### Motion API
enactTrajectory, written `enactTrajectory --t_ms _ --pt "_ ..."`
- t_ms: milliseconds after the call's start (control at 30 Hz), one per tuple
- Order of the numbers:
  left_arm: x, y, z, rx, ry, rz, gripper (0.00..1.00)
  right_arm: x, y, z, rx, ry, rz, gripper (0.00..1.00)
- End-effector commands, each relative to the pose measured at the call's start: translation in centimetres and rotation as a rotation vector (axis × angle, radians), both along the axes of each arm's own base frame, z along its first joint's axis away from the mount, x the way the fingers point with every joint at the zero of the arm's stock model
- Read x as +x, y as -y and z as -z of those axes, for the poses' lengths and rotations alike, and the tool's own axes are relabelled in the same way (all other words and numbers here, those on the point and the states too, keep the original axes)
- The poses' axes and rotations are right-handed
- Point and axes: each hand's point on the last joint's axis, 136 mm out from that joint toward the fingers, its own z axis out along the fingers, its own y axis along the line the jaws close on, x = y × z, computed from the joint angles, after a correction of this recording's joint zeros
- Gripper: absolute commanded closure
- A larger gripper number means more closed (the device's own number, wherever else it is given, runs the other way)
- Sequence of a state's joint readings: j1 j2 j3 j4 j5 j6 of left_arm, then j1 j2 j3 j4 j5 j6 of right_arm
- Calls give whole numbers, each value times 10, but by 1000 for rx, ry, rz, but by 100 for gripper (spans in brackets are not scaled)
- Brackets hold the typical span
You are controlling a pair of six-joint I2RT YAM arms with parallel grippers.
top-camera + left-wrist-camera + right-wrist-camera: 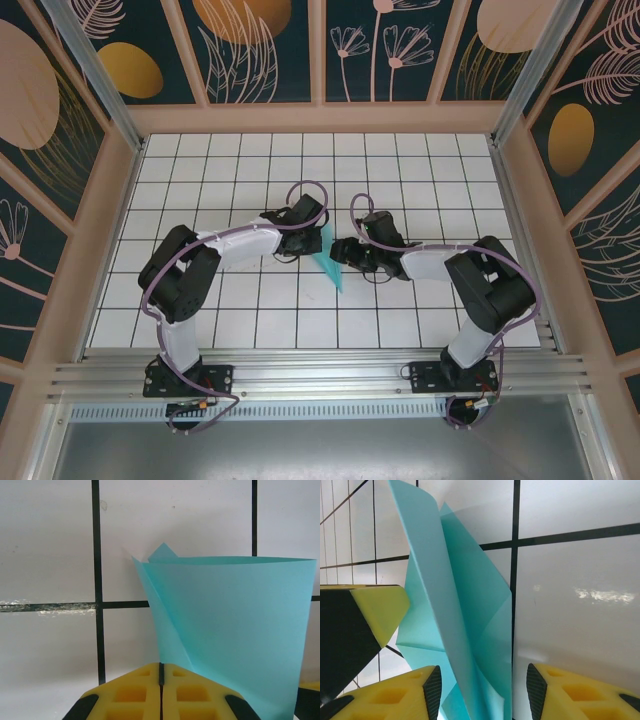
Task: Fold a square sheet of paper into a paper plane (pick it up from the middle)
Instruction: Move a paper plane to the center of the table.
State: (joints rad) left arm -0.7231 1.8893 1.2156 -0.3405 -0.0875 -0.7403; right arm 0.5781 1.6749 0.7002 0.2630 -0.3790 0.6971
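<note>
- Right pincer (480,692): jaws released, yellow pads well apart; the paper (465,605) stands upright in the gap betw. them, close to the left-hand pad; no squeeze visible.
- Left pincer (161,672): clenched, the two yellow pads meet at a thin dark seam; the paper rises just beside the right-hand pad; can't tell whether any layer is nipped in the seam.
- From the right wrist, the left pincer's black-and-yellow tip sits against the paper's outer face, approx. mid-height.
- Paper: light teal, partly folded, several layers w/ a sharp centre crease; one flap fans out wide, a small corner peeks up behind it.
- From above it sits betw. the two pincers near the desk's centre, narrow point aimed toward the arm bases.
- Desk (200,160): white tiles, dark grid lines; patterned walls around.
- Handling (judgement): v. light, thin, floppy; creases hold but flaps spring open; smooth surface likely slips betw. foam pads unless pinched on several layers; crumples easily if squeezed across an open flap.
- Where to grip (judgement): on the centre ridge, approx. mid-length, where layers stack & it's stiffest; avoid the single-layer fan edge.
- Stage (judgement): mid-fold, not yet a slim dart; wing flap looks left to flatten.
</note>
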Motion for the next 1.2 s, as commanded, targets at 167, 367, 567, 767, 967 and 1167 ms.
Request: enactTrajectory --t_ms 167,367,567,767,967,1167 --pt "1 2 -6 -13 15 10 91 -11 -13 -8 40 3 -60 51" --pt "0 0 -5 -11 14 8 91 -12 -20 -10 33 11 -65 55" --pt "0 -1 -5 -3 15 5 91 -9 -16 -5 -35 26 -36 69" --pt "0 0 -5 -8 15 7 91 -9 -21 4 -95 26 -66 72" --pt "0 2 -6 -19 14 9 90 -8 -28 10 -161 50 -102 77" --pt "0 10 -14 -73 18 11 88 -5 -29 16 -231 58 -109 79"
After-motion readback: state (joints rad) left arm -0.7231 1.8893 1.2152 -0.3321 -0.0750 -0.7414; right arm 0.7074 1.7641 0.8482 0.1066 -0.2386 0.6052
